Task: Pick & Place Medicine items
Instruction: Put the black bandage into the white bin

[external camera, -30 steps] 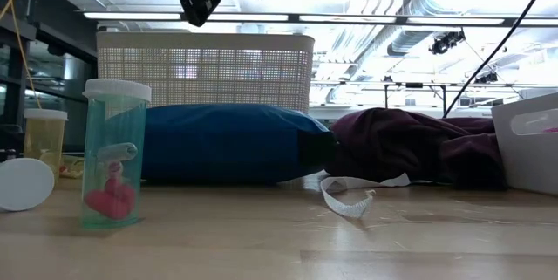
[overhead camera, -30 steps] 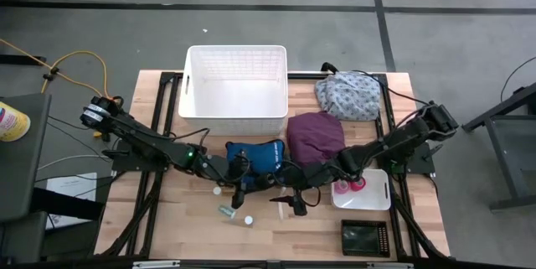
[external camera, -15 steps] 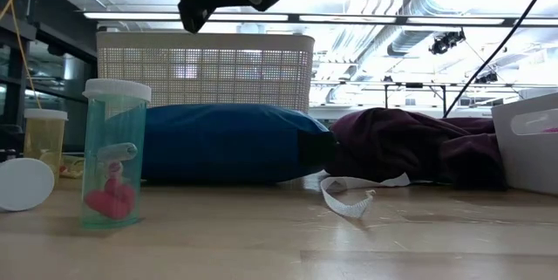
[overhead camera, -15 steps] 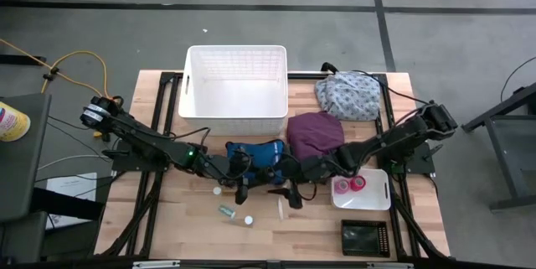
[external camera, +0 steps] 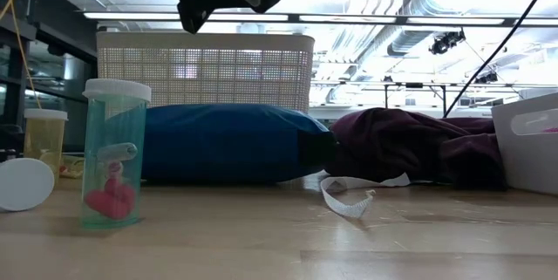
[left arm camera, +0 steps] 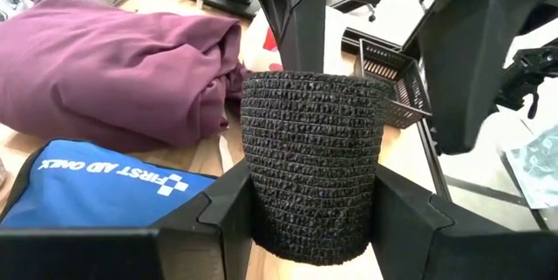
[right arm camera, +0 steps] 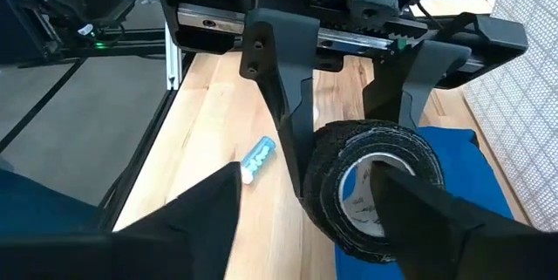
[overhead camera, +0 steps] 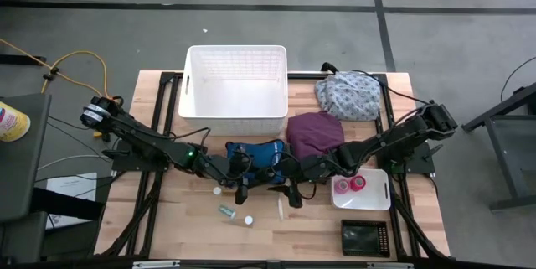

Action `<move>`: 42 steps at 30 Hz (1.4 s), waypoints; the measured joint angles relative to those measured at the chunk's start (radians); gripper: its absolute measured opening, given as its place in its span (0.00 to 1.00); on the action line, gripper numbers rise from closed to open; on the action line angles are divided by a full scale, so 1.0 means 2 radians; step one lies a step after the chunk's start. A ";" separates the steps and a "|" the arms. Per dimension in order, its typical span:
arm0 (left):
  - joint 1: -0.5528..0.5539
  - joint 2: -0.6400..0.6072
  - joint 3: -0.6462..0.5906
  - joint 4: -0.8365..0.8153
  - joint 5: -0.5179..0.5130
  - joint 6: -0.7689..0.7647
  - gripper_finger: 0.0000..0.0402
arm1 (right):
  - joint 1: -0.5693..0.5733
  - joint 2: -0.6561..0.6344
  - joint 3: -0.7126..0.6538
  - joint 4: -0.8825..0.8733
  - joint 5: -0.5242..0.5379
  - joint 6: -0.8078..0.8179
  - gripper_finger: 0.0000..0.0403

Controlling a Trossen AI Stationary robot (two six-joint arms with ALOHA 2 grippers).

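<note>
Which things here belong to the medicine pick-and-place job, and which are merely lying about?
Job things:
- black bandage roll, held in the left tool
- greenish vial with pink contents
- pink rolls in the small white tray
- blue first aid pouch

Lying about:
- purple cloth
- floral cloth
- white basket

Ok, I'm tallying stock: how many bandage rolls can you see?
3. A black roll is held in the left gripper mid-table. A pink roll and a red roll lie in the small white tray. Others may be hidden.
</note>
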State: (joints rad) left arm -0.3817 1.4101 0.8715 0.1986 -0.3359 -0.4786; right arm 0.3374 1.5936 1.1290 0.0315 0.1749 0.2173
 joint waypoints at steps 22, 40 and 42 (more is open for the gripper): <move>-0.001 0.000 0.000 0.000 0.004 0.007 0.42 | -0.001 0.000 0.000 0.002 -0.016 -0.002 0.19; 0.000 0.000 0.000 0.000 0.011 0.009 0.42 | 0.000 0.000 0.000 0.001 -0.024 -0.002 0.03; 0.000 0.000 0.000 0.000 0.012 0.009 0.42 | 0.000 0.000 0.000 0.001 -0.025 -0.002 0.03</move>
State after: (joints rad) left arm -0.3824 1.4101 0.8719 0.1982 -0.3128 -0.4610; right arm 0.3367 1.5936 1.1287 0.0341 0.1258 0.2134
